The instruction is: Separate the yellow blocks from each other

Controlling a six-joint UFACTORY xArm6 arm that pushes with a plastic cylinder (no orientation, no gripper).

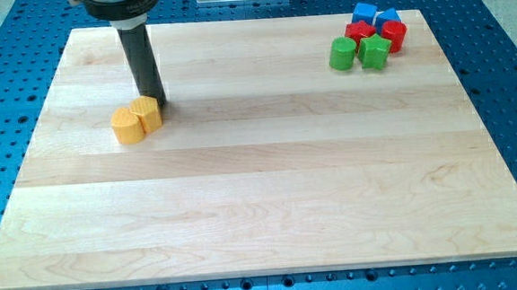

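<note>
Two yellow blocks sit touching each other at the view's upper left on the wooden board [261, 181]. The left yellow block [126, 125] is rounded like a cylinder. The right yellow block [148, 112] is angular; its exact shape is unclear. My tip [158, 103] is down at the board, right against the upper right side of the right yellow block. The dark rod rises from there towards the view's top.
A tight cluster stands at the view's upper right: a green cylinder [342, 53], a green angular block [375, 52], two red blocks [394, 35] [358, 33] and two blue blocks [364, 13] [387, 17]. A blue perforated table [506, 76] surrounds the board.
</note>
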